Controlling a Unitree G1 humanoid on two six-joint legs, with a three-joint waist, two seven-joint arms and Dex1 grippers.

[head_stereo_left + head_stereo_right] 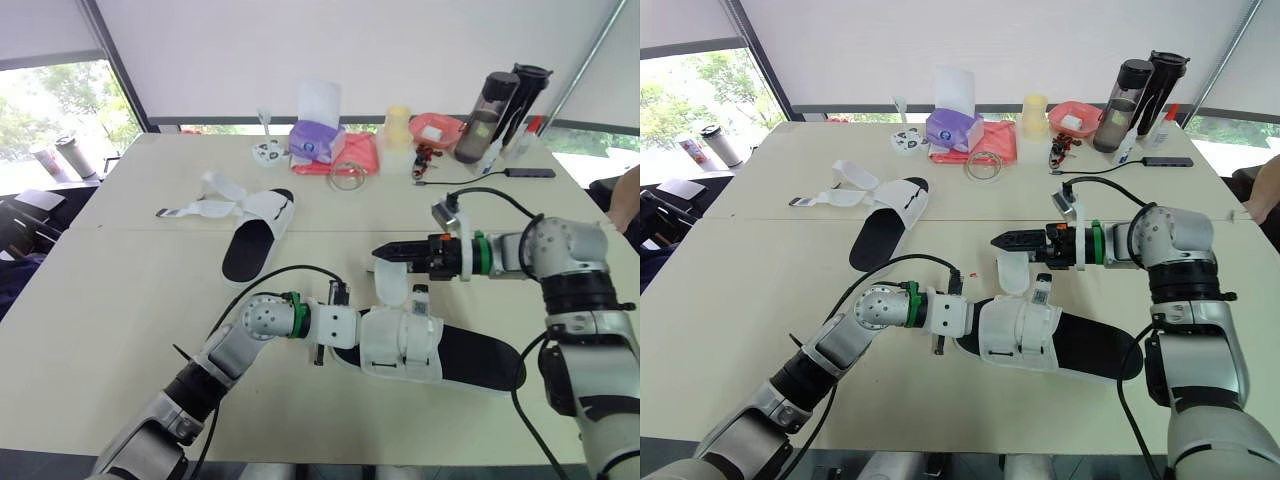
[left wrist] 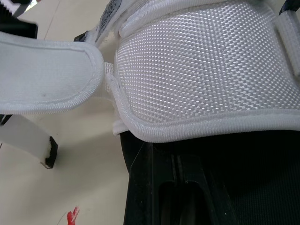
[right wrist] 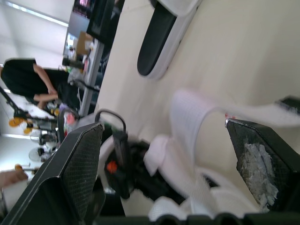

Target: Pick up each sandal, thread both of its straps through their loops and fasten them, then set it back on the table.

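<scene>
Left wrist view sits right against the near sandal (image 2: 201,117): a woven white upper (image 2: 197,56) over a black sole (image 2: 262,168), with a loose strap (image 2: 47,79) curling off beside it. Seen from the head, that sandal lies on the near part of the counter (image 1: 110,310). The left gripper (image 1: 345,350) is tucked in at one end of it, under the upper, and its jaws are shut. Just beyond, the strap stands up from the upper, unfastened. The right gripper (image 1: 388,251) hovers just above it with jaws wide, the strap between them but apparently untouched. Threading on this sandal looks begun, not finished.

The risks, as I judge them:
- The strap is floppy and may bend away as the jaws close, leaving them shut on nothing.
- A pull on the strap may drag the sandal off the left gripper if that hold is weak.
- The cable (image 1: 500,198) looped over the right wrist could catch the strap.

Farther off, the second sandal (image 1: 255,235) lies flat with its straps (image 1: 200,208) splayed open. Bottles (image 1: 500,110) and a tissue box (image 1: 318,140) stand at the far edge.
</scene>
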